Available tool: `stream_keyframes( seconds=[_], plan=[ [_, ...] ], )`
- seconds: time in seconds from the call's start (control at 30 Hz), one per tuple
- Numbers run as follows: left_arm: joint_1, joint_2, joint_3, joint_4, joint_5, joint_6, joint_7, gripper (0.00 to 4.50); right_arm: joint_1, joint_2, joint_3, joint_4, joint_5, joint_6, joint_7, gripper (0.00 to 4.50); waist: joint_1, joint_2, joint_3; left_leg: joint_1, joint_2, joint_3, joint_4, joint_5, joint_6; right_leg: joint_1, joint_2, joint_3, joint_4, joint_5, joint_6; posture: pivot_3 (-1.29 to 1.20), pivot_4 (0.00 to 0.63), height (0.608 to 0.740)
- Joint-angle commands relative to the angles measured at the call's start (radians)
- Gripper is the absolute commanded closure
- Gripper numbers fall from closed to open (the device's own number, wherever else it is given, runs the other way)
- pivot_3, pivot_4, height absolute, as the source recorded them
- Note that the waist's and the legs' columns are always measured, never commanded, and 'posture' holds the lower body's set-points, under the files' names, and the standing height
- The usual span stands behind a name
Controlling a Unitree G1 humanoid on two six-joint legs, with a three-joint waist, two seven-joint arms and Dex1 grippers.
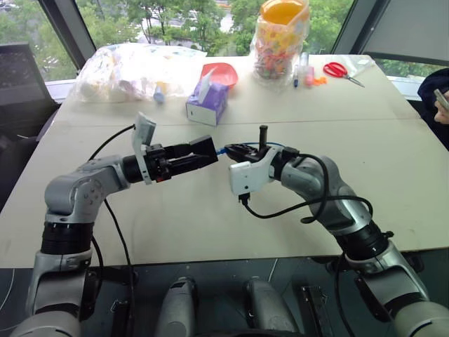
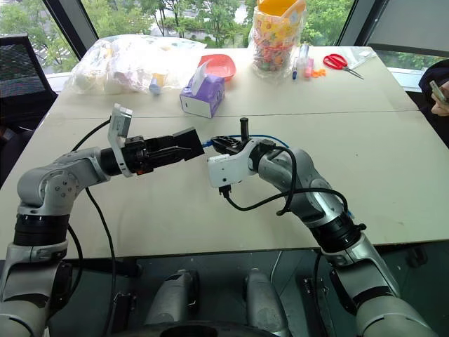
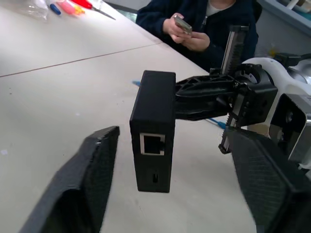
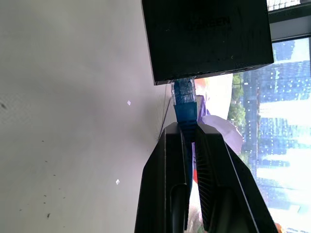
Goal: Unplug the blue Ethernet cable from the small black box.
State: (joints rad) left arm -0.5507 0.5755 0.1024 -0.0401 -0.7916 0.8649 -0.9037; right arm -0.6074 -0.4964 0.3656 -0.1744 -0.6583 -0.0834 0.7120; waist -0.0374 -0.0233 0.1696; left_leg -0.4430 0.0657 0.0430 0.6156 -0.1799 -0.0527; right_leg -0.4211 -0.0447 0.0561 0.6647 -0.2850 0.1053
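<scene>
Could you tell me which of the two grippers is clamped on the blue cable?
The right gripper: its black fingers pinch the thin blue Ethernet cable behind its plug, while the left gripper flanks the small matte-black box.

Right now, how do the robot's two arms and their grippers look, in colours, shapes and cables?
Both arms are silver-grey rounded segments with black ribbed joint bands. The left gripper and the right gripper each have two black fingers, ridged on the inner faces. A white housing sits at the right wrist, a pale grey bracket at the left. Black cables loop along both arms.
</scene>
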Motion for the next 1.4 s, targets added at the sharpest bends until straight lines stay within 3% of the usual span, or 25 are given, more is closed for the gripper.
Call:
stream_keyframes(
  seconds=[0.03,0.17,0.37,0.5,0.67,0.7,0.87,0.97,1.27,1.37,1.4],
  plan=[
    [-0.02,-0.002,0.012,-0.01,0.0,-0.02,-0.013,2.42,-0.011,0.003,-0.017,-0.05,0.018,0.009,0.002,4.5,0.0,0.0,0.0,0.0,0.0,0.0,0.0,0.0,0.0,0.0,0.0,0.0,0.0,0.0,0.0,0.0,0.15,0.735],
    [-0.009,-0.004,0.002,-0.019,0.005,-0.022,-0.023,3.95,-0.019,0.004,-0.022,-0.064,0.029,0.043,0.027,4.5,0.0,0.0,0.0,0.0,0.0,0.0,0.0,0.0,0.0,0.0,0.0,0.0,0.0,0.0,0.0,0.0,0.15,0.735],
    [0.014,0.017,-0.028,-0.031,0.043,-0.051,-0.056,4.06,-0.021,0.028,-0.045,-0.102,0.114,0.172,0.121,4.5,0.001,0.0,0.0,0.0,0.0,0.0,0.0,0.0,0.0,0.0,0.0,0.0,0.0,0.0,0.0,0.0,0.15,0.735],
    [0.034,0.058,-0.035,-0.049,0.04,-0.043,-0.115,4.06,-0.047,0.036,-0.11,-0.157,0.333,0.397,0.311,2.84,0.001,0.0,0.0,0.0,0.0,0.0,0.0,0.0,0.0,0.0,0.0,0.0,0.0,0.0,0.0,0.0,0.15,0.735],
    [0.045,0.105,-0.039,-0.059,0.031,-0.036,-0.18,4.06,-0.089,-0.013,-0.163,-0.161,0.547,0.558,0.46,0.24,0.001,0.0,0.0,0.0,0.0,0.0,0.0,0.0,0.0,0.001,0.0,0.0,0.0,0.0,0.0,0.0,0.15,0.735],
    [0.044,0.117,-0.036,-0.058,0.027,-0.038,-0.199,4.06,-0.101,-0.028,-0.184,-0.155,0.63,0.62,0.519,0.05,0.002,0.0,0.0,0.0,0.0,0.0,0.0,0.0,0.0,0.001,0.0,-0.001,0.0,0.0,0.0,0.0,0.15,0.735],
    [0.015,0.151,-0.016,-0.042,0.007,-0.031,-0.259,4.06,-0.179,-0.04,-0.236,-0.048,0.879,0.879,0.644,0.05,0.001,0.0,0.0,0.0,0.0,0.0,0.0,0.0,0.0,0.001,0.0,-0.001,0.0,0.0,-0.001,0.0,0.15,0.735],
    [-0.003,0.155,-0.007,-0.047,-0.012,-0.024,-0.277,4.06,-0.25,-0.012,-0.243,0.062,0.968,1.0,0.625,0.05,-0.003,0.0,0.0,0.0,0.001,-0.001,0.001,0.0,0.0,0.001,0.0,-0.001,0.0,-0.002,-0.003,0.0,0.15,0.735],
    [-0.013,0.198,-0.006,-0.075,-0.029,-0.016,-0.32,4.06,-0.333,0.029,-0.229,0.2,1.092,1.114,0.574,0.05,0.001,0.0,0.0,-0.002,0.0,-0.001,0.0,-0.001,0.001,-0.001,0.0,-0.001,0.0,0.0,0.0,0.0,0.15,0.735],
    [-0.016,0.198,-0.007,-0.076,-0.027,-0.018,-0.317,4.06,-0.326,0.023,-0.209,0.181,1.117,1.123,0.575,0.92,0.0,0.0,0.0,-0.002,0.0,-0.001,0.0,-0.001,0.001,-0.001,0.0,-0.001,0.0,0.0,0.0,0.0,0.15,0.735],
    [-0.016,0.198,-0.006,-0.077,-0.027,-0.018,-0.315,4.06,-0.325,0.021,-0.206,0.178,1.123,1.124,0.572,1.45,-0.001,0.0,0.0,-0.002,0.0,-0.001,0.0,-0.001,0.001,-0.001,0.0,-0.001,0.0,0.0,0.0,0.0,0.15,0.735]
  ],
)
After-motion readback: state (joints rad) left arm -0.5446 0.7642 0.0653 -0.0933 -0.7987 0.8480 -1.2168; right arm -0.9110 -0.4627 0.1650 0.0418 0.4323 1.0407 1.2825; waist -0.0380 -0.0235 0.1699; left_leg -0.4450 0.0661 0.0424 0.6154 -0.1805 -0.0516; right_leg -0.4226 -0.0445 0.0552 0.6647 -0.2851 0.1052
